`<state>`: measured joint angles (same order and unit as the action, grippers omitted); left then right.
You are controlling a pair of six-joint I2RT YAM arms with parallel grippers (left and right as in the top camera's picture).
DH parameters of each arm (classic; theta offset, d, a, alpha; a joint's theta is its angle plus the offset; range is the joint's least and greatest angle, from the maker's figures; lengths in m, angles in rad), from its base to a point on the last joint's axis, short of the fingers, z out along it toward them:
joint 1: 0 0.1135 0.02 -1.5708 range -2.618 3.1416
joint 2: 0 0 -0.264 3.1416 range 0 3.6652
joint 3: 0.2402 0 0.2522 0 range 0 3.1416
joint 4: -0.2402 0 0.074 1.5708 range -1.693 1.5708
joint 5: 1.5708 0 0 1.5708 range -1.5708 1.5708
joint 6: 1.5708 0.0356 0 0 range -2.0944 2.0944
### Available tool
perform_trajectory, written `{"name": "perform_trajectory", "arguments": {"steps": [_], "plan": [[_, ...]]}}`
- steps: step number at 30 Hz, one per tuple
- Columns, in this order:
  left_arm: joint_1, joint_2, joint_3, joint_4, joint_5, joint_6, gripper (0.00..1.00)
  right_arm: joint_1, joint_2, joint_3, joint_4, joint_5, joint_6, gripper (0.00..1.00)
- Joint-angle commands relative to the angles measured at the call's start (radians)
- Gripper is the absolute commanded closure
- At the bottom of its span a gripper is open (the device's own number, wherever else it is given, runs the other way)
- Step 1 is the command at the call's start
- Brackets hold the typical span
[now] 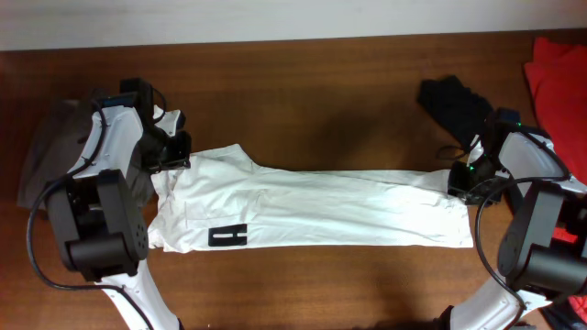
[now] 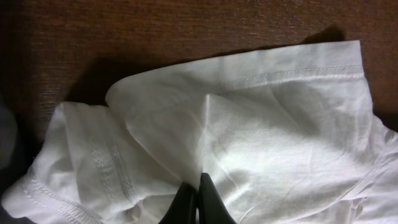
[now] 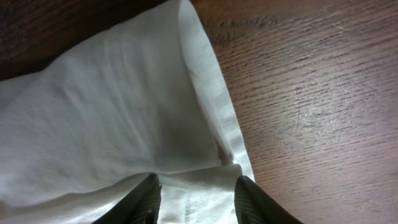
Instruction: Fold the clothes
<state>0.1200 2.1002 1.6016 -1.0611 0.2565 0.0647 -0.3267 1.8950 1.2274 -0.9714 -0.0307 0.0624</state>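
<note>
The left tool [image 2: 191,198] is clenched on a raised fold of the white garment [image 1: 339,215] at its left end. The right tool [image 3: 196,186] is released, its fingers set apart astride the stitched hem at the other end. The garment is laid out long across the dark brown wooden counter [image 1: 303,92]. One black block letter [image 1: 227,236] is shown near its lower edge, and no whole word can be read. A grey-khaki cloth [image 1: 41,156] is seen at the left, a black garment [image 1: 454,101] and a red cloth [image 1: 559,73] at the right, and a pale wall strip [image 1: 275,18] beyond.
</note>
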Motion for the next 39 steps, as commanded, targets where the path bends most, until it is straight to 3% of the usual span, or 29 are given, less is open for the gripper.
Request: {"name": "perform_trajectory", "arguments": {"steps": [1,3,7,10,18,22,26,30,34,39], "plan": [[0.0,-0.031,0.0,0.003,0.001,0.011,0.99,-0.002,-0.024,0.017,0.0,0.02,-0.002,0.57],[0.0,-0.031,0.0,0.003,0.001,0.011,0.99,-0.002,-0.024,0.017,0.0,0.02,-0.002,0.61],[0.0,-0.031,0.0,0.004,0.001,0.011,0.99,-0.002,-0.024,0.017,0.0,0.02,-0.002,0.91],[0.0,-0.031,0.0,0.006,0.001,0.011,0.99,-0.002,-0.024,0.017,-0.001,0.02,-0.002,0.96],[0.0,-0.031,0.0,0.013,0.001,0.011,0.99,-0.002,-0.024,0.017,-0.028,0.028,0.005,0.96],[0.001,-0.031,0.0,0.018,0.0,0.012,0.99,-0.013,-0.026,0.017,-0.046,0.129,0.172,0.96],[0.001,-0.031,0.0,0.032,-0.004,0.013,0.99,-0.041,-0.026,0.017,-0.045,0.039,0.188,0.95],[0.001,-0.031,0.0,0.045,-0.004,0.012,0.99,-0.042,-0.026,0.017,-0.045,0.027,0.178,0.87],[0.0,-0.031,0.0,0.044,-0.003,0.012,0.99,-0.042,-0.026,0.017,-0.045,0.027,0.178,0.66],[0.0,-0.031,0.0,0.042,-0.003,0.012,0.99,-0.042,-0.026,0.017,-0.034,0.011,0.152,0.63]]}}
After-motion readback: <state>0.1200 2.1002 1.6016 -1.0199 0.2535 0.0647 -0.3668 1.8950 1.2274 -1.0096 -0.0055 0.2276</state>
